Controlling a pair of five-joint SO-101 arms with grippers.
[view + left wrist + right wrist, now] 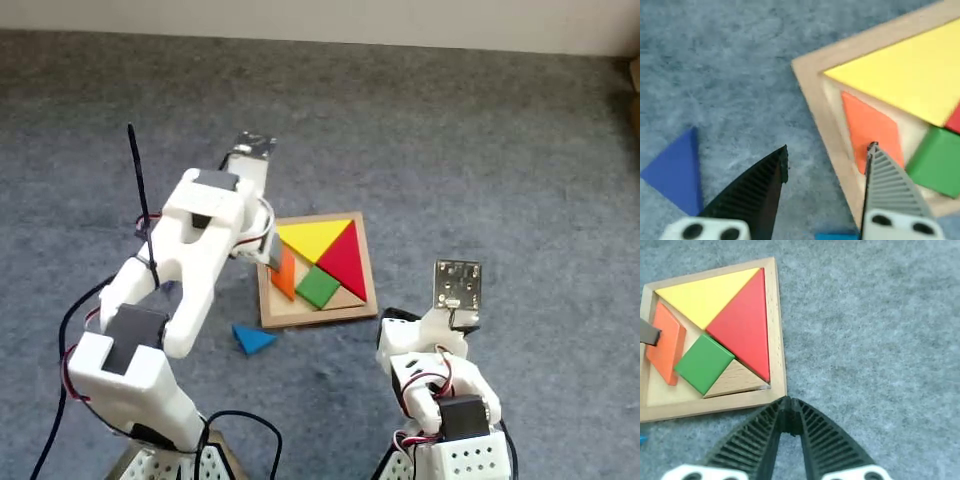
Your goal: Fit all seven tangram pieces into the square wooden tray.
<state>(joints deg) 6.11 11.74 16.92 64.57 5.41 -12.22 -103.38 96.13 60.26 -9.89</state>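
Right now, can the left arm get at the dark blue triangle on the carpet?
Probably yes: the dark blue triangle lies on bare carpet beside the open left pincer, outside the wooden tray, uncovered.

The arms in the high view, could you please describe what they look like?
Both arms are blocky white plastic with black motors. The left arm trails black cables; the right arm shows red wires. Jaws are ribbed wedges: left black and grey, right both black.
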